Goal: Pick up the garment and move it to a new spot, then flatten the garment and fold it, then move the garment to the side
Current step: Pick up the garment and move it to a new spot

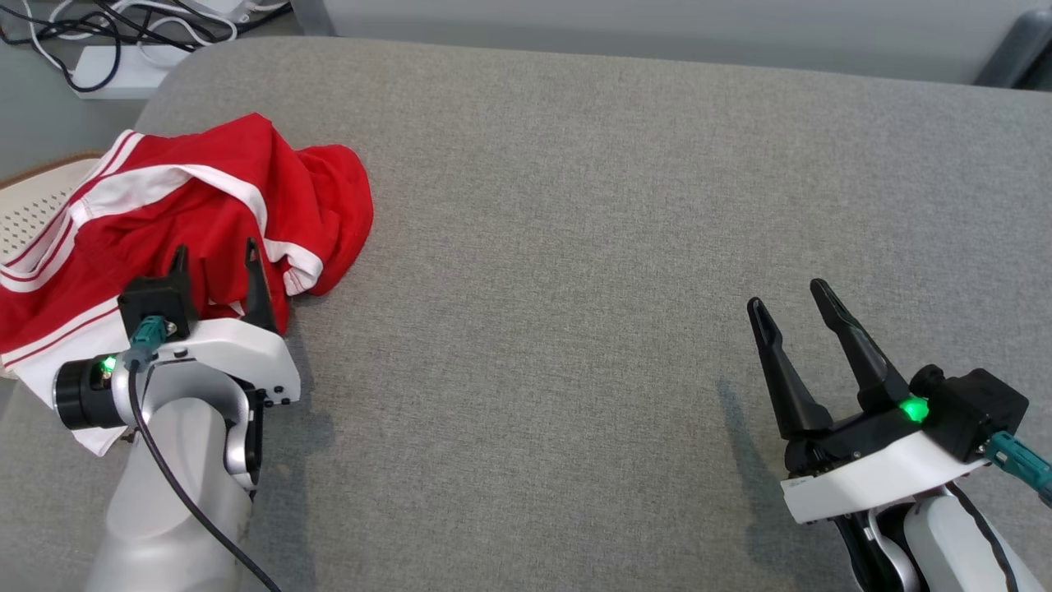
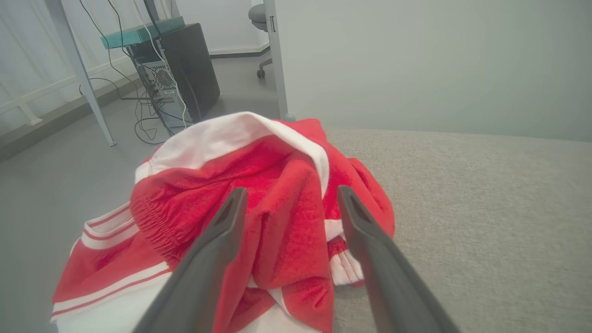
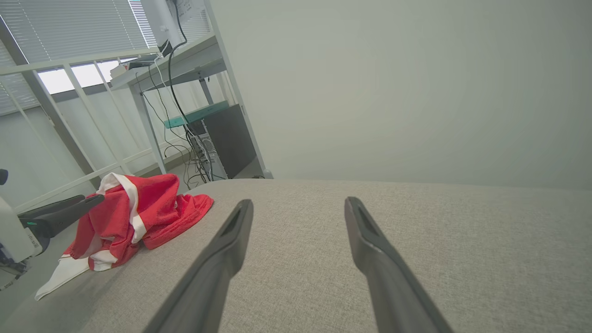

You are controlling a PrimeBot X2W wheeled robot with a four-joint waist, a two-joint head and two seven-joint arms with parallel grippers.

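Observation:
A red garment [image 1: 189,222] with white stripes and a white band lies crumpled at the left edge of the grey padded surface [image 1: 575,247], part of it hanging over the side. My left gripper [image 1: 215,256] is open right at the heap's near side, its fingers apart over a red fold [image 2: 286,217] that lies between them, ungripped. From the right wrist the garment [image 3: 134,212] shows far left with the left gripper's fingers [image 3: 69,210] at it. My right gripper [image 1: 785,296] hovers open above bare grey fabric at the lower right, nothing between its fingers [image 3: 231,240].
A pale perforated basket [image 1: 33,205] sits off the surface's left edge, behind the garment. A white power strip and black cables [image 1: 115,49] lie on the floor at the far left. A desk with a dark computer tower [image 2: 189,69] stands beyond.

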